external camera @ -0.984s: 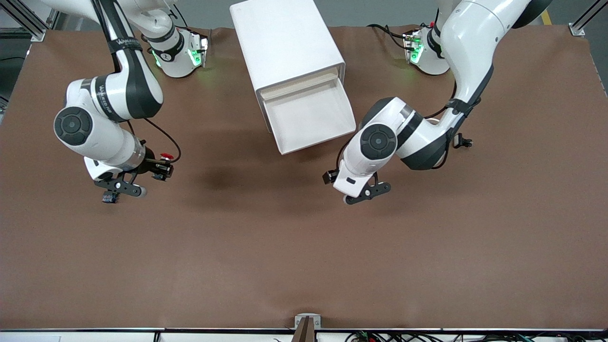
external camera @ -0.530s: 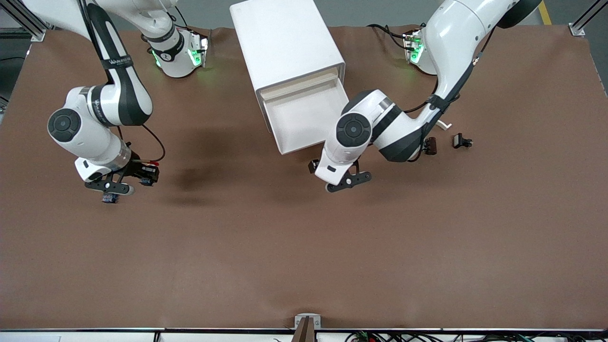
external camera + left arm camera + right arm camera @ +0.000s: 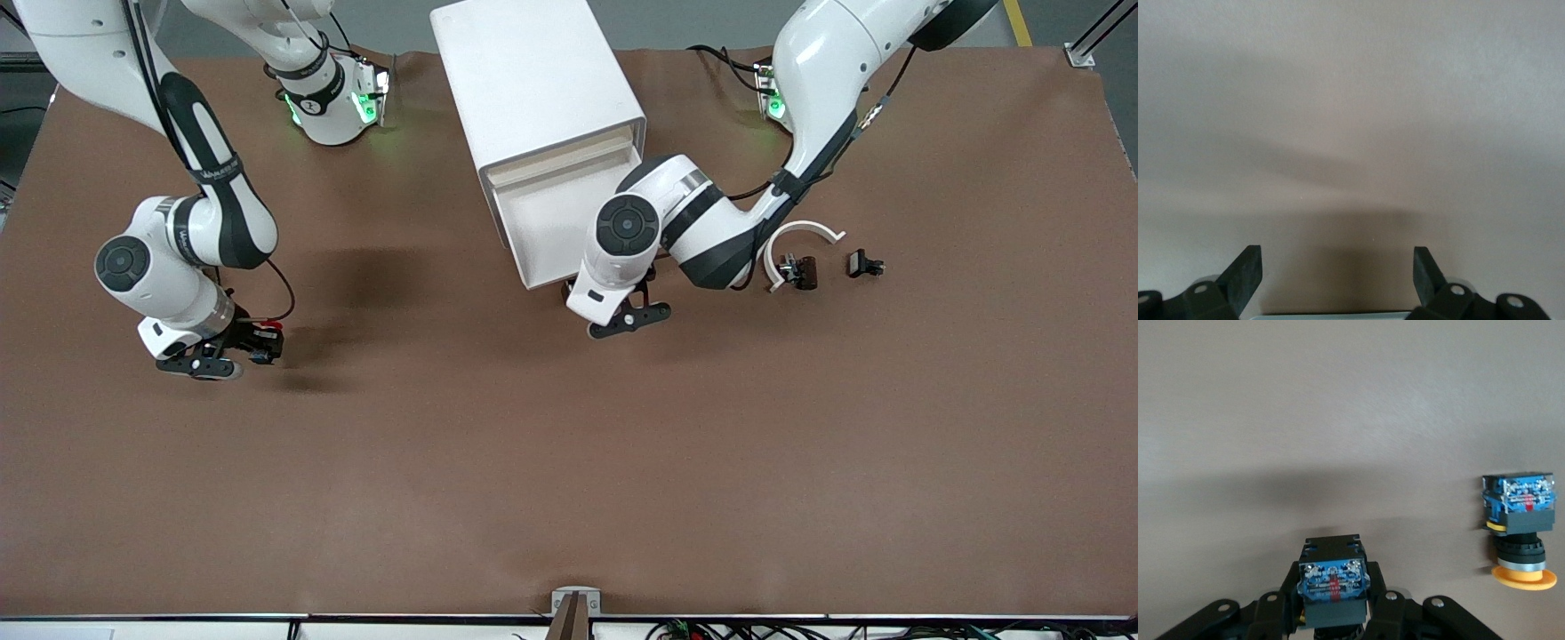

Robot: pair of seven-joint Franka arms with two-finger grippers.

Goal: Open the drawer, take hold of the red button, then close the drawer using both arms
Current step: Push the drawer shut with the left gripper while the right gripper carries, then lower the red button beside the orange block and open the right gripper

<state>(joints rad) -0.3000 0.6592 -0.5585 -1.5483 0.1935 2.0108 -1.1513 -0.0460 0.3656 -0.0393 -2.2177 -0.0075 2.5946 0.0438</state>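
Observation:
The white cabinet (image 3: 533,80) stands at the middle of the table's robot side, with one drawer (image 3: 578,218) pulled out toward the front camera; what shows of its inside is bare white. My left gripper (image 3: 613,307) hangs just in front of the drawer's front edge, open and empty, its fingers (image 3: 1245,273) spread wide over bare table. My right gripper (image 3: 253,342) (image 3: 269,328) is low over the table toward the right arm's end, shut on the button. The button's red cap shows in the front view and its blue body (image 3: 1333,587) in the right wrist view.
A like button with a yellow-orange cap (image 3: 1519,520) lies on the table close beside the right gripper. Toward the left arm's end lie a white curved piece (image 3: 805,233), a small dark brown part (image 3: 803,271) and a small black part (image 3: 864,264).
The left arm has swung in to the drawer's front edge, uncovering the white curved piece. The right arm has lowered toward the table with the button still held.

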